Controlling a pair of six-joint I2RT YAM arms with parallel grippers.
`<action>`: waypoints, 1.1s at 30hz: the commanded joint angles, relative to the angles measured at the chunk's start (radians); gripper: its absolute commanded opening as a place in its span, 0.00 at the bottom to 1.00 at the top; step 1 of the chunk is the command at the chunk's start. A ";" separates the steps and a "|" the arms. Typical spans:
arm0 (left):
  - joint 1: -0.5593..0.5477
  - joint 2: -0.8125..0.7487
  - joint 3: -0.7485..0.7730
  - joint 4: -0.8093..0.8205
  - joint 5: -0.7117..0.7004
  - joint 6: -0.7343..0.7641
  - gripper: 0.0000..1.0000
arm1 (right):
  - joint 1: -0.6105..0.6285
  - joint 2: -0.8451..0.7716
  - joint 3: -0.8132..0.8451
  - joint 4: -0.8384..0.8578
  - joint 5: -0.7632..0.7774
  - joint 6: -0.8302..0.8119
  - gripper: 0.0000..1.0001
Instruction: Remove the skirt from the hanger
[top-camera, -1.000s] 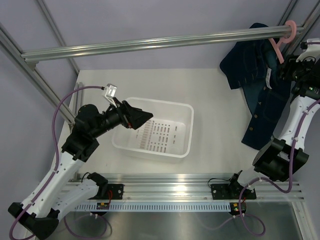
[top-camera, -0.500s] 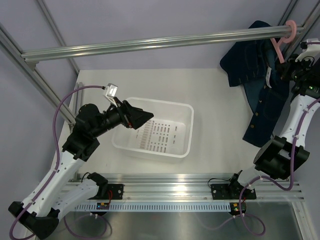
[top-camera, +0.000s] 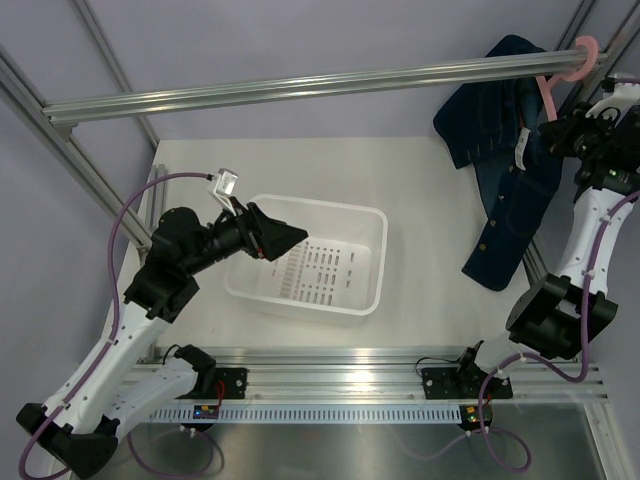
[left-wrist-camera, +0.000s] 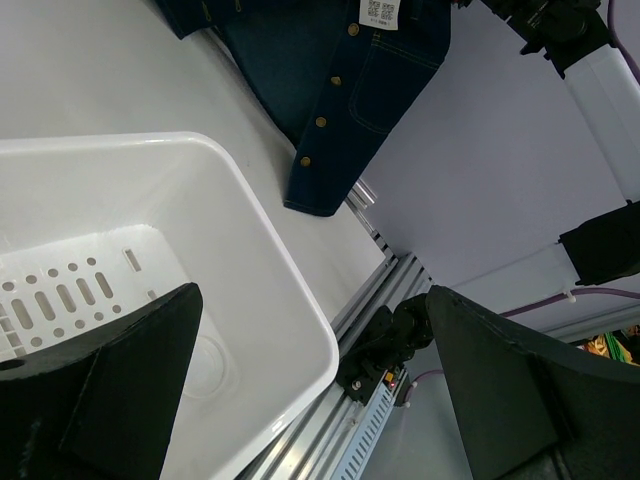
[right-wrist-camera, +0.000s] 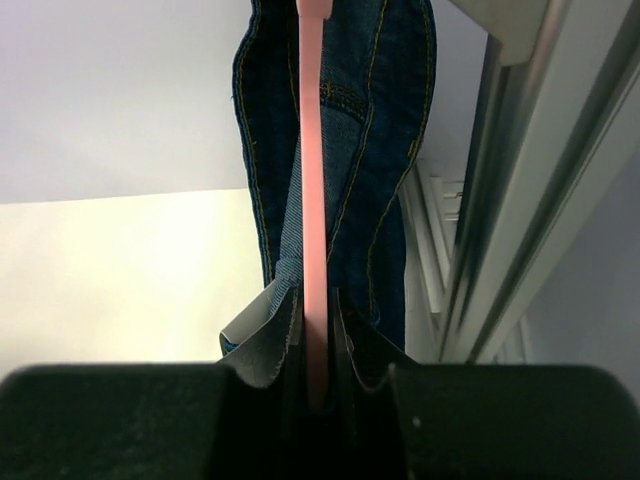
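Caught the job barely started. Found the white table (top-camera: 430, 240) spread beneath the metal rail (top-camera: 300, 88), with the white bin (top-camera: 300, 305) parked near its centre, a shade toward nine o'clock. Saw the skirt (top-camera: 505, 190) hanging at two o'clock, its dark denim draped down toward four o'clock, with buttons and a small paper tag (left-wrist-camera: 382, 10) showing to the left wrist camera. Noted the pink hanger (top-camera: 552, 95) hooked over the rail at one o'clock with the waist gathered round it, so nothing removed yet. Spotted the right gripper (top-camera: 548, 135) up at the waistband, clamped on the hanger's slim bar with denim bunched against both sides, as shown by the right wrist camera. Recorded the left gripper (top-camera: 285, 235) hovering over the bin's nine o'clock end, jaws spread wide, grasping nothing, well apart from the garment. Judged everything of substance outstanding: slipping the denim off the pink frame, likely with the idle arm pulling cloth while the other steadied the hanger. Judged snagging at the waist the chief risk.
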 joint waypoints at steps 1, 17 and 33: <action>-0.004 -0.007 0.053 0.003 0.028 0.014 0.99 | 0.039 -0.092 0.039 0.321 -0.046 0.107 0.00; -0.004 0.016 0.064 0.015 0.048 0.012 0.99 | 0.044 -0.176 -0.044 0.610 -0.274 0.342 0.00; -0.004 0.087 0.106 -0.007 0.094 0.037 0.99 | 0.116 -0.393 -0.223 0.309 -0.037 0.035 0.00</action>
